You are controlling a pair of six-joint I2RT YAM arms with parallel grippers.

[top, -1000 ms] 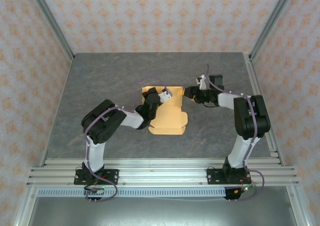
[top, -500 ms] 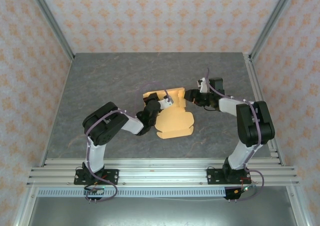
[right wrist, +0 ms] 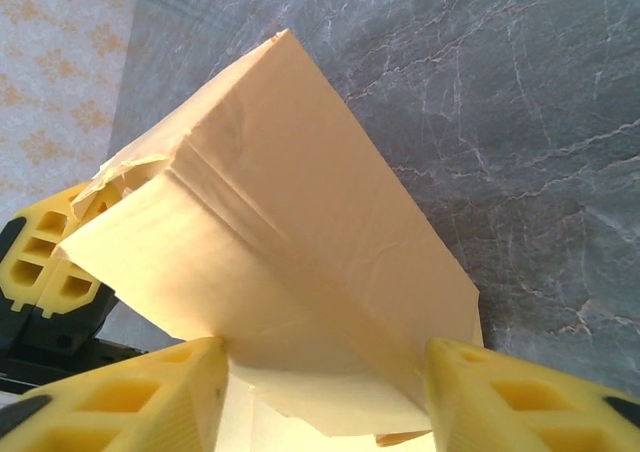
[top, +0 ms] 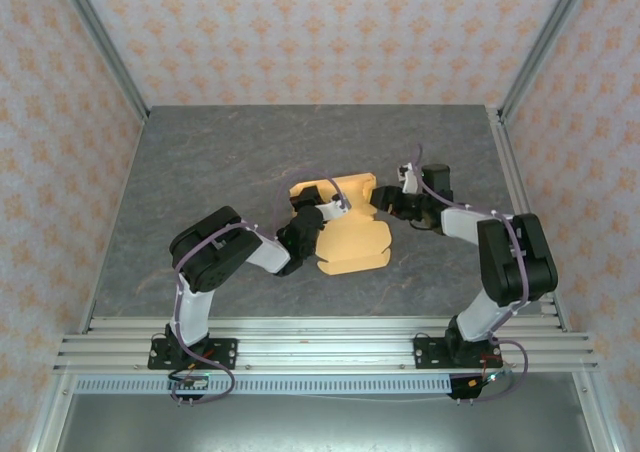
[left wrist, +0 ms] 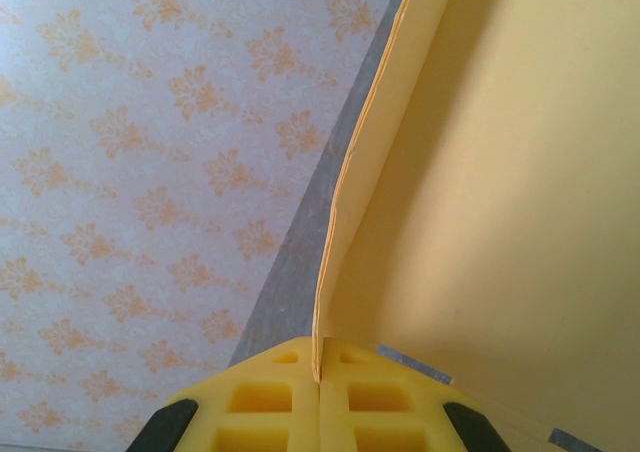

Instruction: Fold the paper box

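My left gripper [left wrist: 318, 360] is pinched tight on one edge of the paper box [top: 352, 240], with the card sandwiched between the pads. The right gripper [right wrist: 325, 367] is spread, straddling the folded far end; can't tell if the pads touch. The box sits mid-way across the table [top: 200, 172] between both arms, long axis near-to-far, so I'd guess the right closes sideways across it. No pocket formed yet, I'd say.

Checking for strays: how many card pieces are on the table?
1: the paper box on the table, pinched by the left gripper, far end reaching into the right gripper. None seems hidden.
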